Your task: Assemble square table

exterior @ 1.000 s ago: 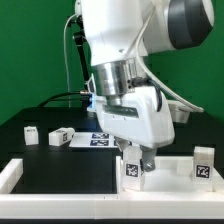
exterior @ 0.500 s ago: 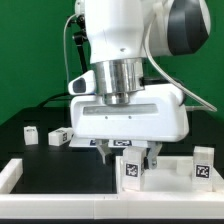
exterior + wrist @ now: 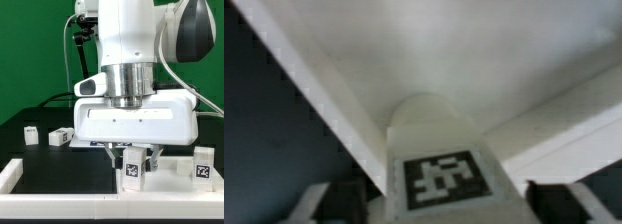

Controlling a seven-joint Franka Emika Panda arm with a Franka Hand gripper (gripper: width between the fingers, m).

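No readable text; only patterned tags (image 3: 441,178) on the legs (image 3: 203,160).

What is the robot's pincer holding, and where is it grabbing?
Nothing yet, it seems. The pincer sits around the upper part of a white table leg, with small gaps showing on both sides.

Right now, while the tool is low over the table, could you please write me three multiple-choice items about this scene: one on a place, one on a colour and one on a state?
1. Where is the tool?
A. over the legs at the exterior view's left
B. around the upright leg at the front
C. above the marker board

2. What colour is the backdrop?
A. green
B. red
C. white

3. How do the tool's jaws stand?
A. shut on nothing
B. apart, one on each side of the leg
C. out of view

Key:
1 B: the leg stands between the fingers.
2 A: green fills the wall behind.
3 B: the wrist view shows gaps beside the leg.
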